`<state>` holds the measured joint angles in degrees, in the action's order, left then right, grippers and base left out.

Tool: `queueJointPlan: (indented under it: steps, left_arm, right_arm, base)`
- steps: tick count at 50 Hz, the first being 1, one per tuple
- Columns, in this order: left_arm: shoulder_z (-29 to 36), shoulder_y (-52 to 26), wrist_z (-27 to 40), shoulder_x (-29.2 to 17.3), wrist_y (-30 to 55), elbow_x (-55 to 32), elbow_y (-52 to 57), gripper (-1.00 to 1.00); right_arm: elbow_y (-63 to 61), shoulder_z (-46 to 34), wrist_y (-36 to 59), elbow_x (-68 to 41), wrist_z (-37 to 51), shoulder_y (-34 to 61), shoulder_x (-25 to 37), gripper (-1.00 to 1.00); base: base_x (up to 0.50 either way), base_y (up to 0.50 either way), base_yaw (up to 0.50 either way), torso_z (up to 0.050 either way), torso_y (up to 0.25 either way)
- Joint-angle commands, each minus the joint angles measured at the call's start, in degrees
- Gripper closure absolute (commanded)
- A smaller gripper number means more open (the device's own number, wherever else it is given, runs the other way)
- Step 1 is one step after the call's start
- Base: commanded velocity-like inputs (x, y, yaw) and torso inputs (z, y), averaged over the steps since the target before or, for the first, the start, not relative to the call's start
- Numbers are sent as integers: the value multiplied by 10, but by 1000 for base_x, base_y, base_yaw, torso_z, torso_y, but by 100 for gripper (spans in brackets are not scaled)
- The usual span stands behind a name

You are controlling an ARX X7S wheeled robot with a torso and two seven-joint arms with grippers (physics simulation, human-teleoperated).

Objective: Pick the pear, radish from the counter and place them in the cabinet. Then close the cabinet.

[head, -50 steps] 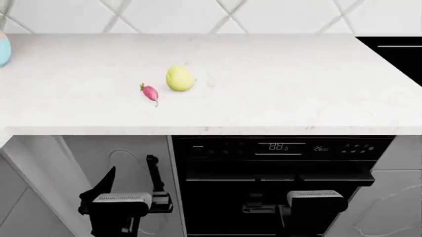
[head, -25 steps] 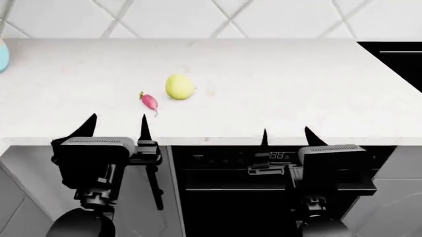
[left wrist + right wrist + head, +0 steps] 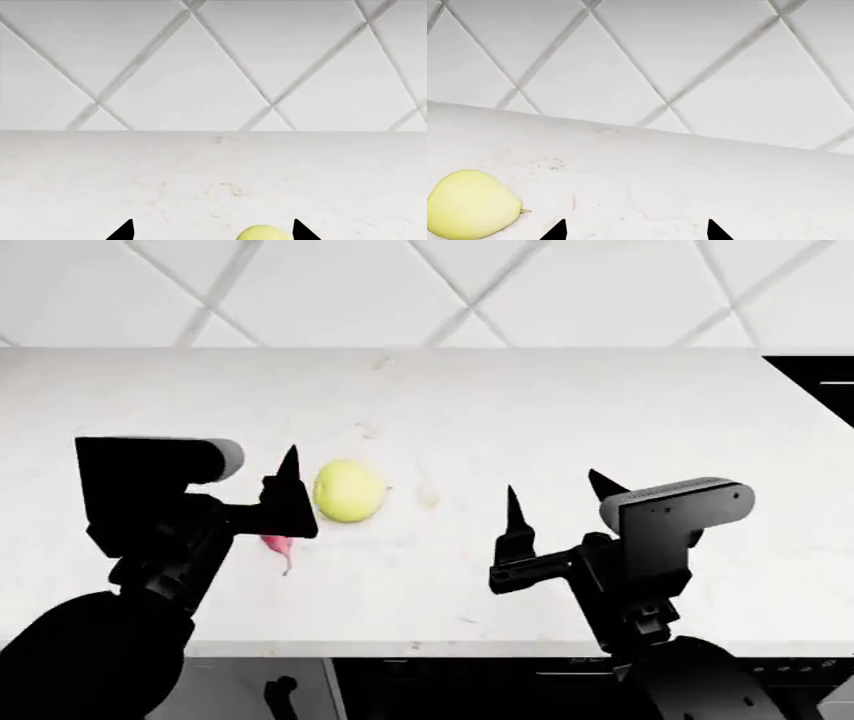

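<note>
The yellow-green pear (image 3: 350,490) lies on the white counter (image 3: 601,400). The small pink-red radish (image 3: 278,544) lies just in front of and left of it, partly hidden by my left gripper. My left gripper (image 3: 238,465) is open and empty above the counter, with one finger just left of the pear. In the left wrist view the pear (image 3: 263,234) shows between the open fingertips, close to one of them, around the gripper (image 3: 212,231). My right gripper (image 3: 554,485) is open and empty, well right of the pear. The right wrist view shows the pear (image 3: 470,205) off to the side of the gripper (image 3: 635,231). The cabinet is partly in view below the counter edge.
A white tiled wall (image 3: 400,290) with diagonal joints backs the counter. A black surface (image 3: 817,380) adjoins the counter at the far right. A dark oven front (image 3: 467,675) sits under the counter's front edge.
Both arms have risen from below the counter edge to above the worktop. The left gripper now stands beside the pear and over the radish. The head view has shifted forward.
</note>
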<state>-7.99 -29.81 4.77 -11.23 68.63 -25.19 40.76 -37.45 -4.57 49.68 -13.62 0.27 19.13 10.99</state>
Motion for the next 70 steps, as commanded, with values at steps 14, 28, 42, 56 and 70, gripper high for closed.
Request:
queueJointPlan:
  steps: [14, 28, 42, 56, 70]
  left_arm:
    - [-108, -84, 149, -26, 203, -268, 5, -100]
    - [-90, -88, 463, -112, 203, -686, -102, -100]
    - [72, -79, 775, -242, 11, -1003, -119, -100]
    - [192, -83, 828, -270, -3, -1013, -116, -100]
    - [255, -91, 799, -252, 4, -992, -138, -100]
  right_arm:
    - [-32, 18, 80, -55, -20, 27, 8, -100]
    - [-31, 3, 68, -44, -12, 18, 21, -100]
    - [-34, 8, 62, -48, -7, 14, 24, -100]
    - [-33, 9, 58, -51, -3, 5, 29, -100]
    - [-25, 4, 50, -53, -1, 5, 31, -100]
  base:
    - [473, 251, 0, 0, 1]
    - [154, 79, 0, 0, 0]
    - [0, 0, 0, 0, 0]
    - [0, 0, 0, 0, 0]
    - [0, 0, 0, 0, 0]
